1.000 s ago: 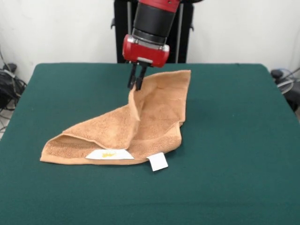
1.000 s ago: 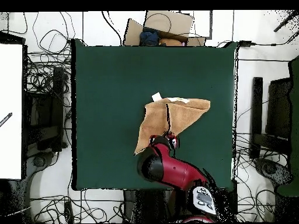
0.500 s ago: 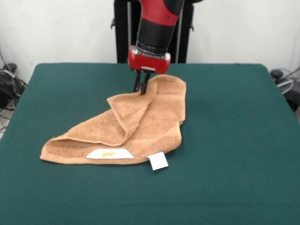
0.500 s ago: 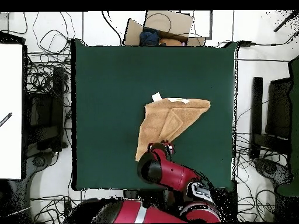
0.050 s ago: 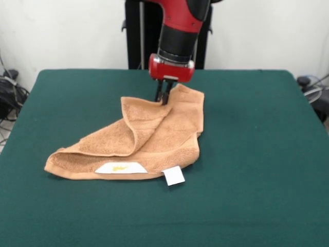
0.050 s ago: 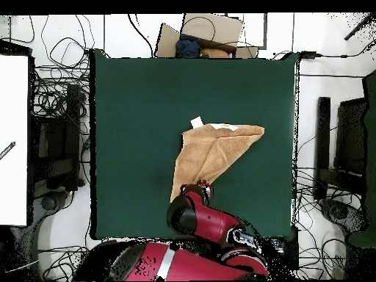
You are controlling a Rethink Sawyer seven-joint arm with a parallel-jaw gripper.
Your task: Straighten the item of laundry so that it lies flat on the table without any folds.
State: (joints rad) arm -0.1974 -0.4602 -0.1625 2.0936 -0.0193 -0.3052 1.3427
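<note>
I see my tool pinched closed on the far edge of the orange-tan towel, which lies rumpled and folded over itself near the middle of the green table, its two white tags at the near edge.

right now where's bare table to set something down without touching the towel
The table is bare on the whole side past the towel's edge in the front view, along the front strip below the two white tags, and beyond the folded corner. It is crowded only at the far edge, where the gripper pinches cloth.
</note>
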